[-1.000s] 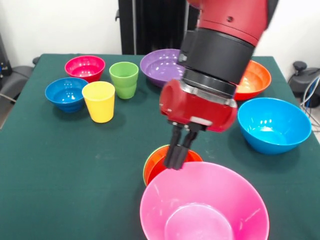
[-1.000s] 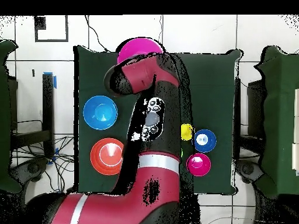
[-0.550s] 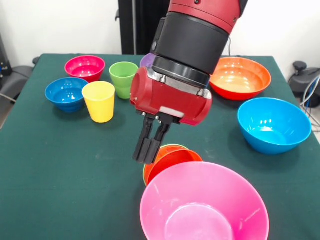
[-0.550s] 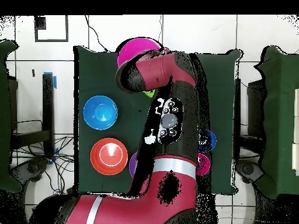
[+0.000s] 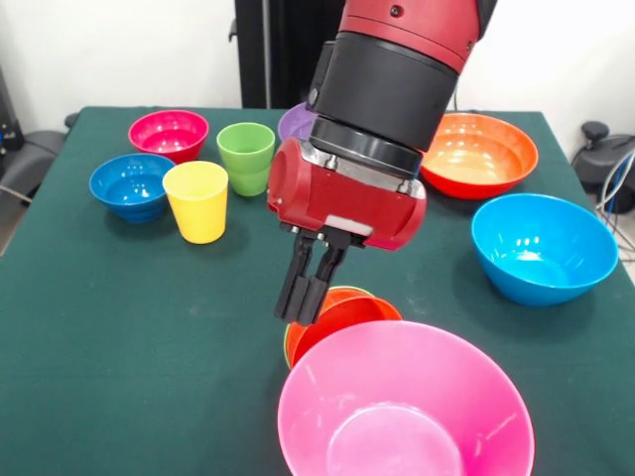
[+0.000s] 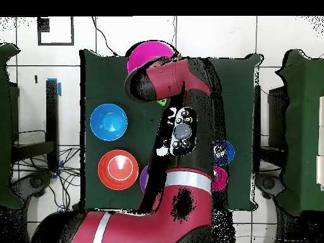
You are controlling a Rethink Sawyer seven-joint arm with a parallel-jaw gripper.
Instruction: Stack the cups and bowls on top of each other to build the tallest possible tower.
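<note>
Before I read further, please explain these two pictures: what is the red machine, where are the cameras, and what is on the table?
The red machine is a robot arm; its black gripper hangs, holding nothing, just above a small orange-red bowl nested in a green one. One camera faces the robot across the green table; the other looks straight down. Nearest the front camera is a large pink bowl. Also there: a light blue bowl, a large orange bowl, a yellow cup, a green cup, and small dark blue and magenta-red bowls.

No readable text, label, brand, number or sign is found on the bowls, the cups, the table or the arm in either view.
</note>
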